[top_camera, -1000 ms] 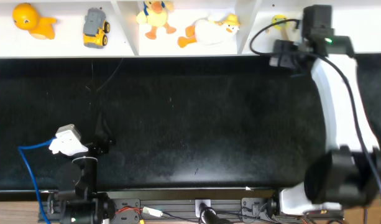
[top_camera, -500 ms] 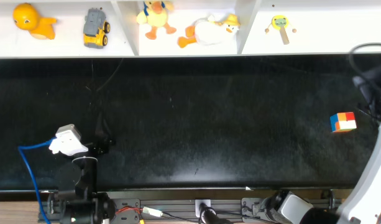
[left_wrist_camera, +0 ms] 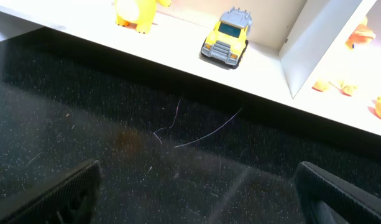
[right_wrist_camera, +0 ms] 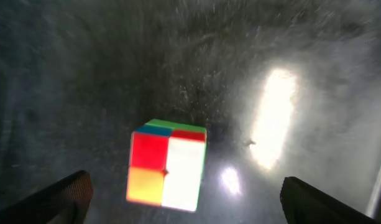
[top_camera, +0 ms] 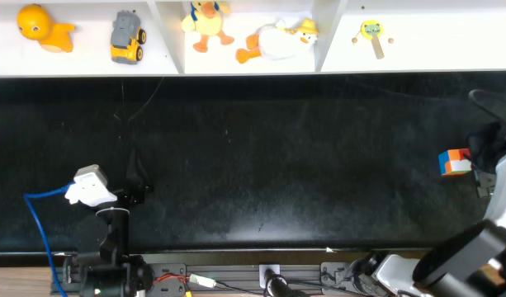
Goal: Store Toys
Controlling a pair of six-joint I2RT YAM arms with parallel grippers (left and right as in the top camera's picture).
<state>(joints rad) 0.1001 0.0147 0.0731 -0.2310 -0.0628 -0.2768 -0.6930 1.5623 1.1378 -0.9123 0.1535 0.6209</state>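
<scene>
A multicoloured cube (top_camera: 453, 162) (right_wrist_camera: 167, 165) lies on the black mat (top_camera: 277, 157) near the right edge. My right gripper (right_wrist_camera: 190, 211) hovers over it, open, with the cube between and ahead of its fingers (right_wrist_camera: 59, 196); the right arm (top_camera: 494, 161) sits just right of the cube. Along the back, the white shelf (top_camera: 253, 66) holds an orange duck (top_camera: 42, 29), a yellow truck (top_camera: 127, 37) (left_wrist_camera: 227, 40), a duck plush (top_camera: 207, 25), a white duck plush (top_camera: 277, 41) and a small toy (top_camera: 371, 33). My left gripper (top_camera: 133, 186) (left_wrist_camera: 196, 205) is open and empty at the front left.
A blue cable (top_camera: 42, 223) and a white connector (top_camera: 89, 186) hang by the left arm. White dividers (top_camera: 172, 33) split the shelf into compartments. Thin stray threads (left_wrist_camera: 178, 134) lie on the mat in front of the truck.
The right arm has swung back from the shelf's right compartment to the mat's right edge beside the cube. The small toy now stands uncovered on the shelf. The left arm has not moved.
</scene>
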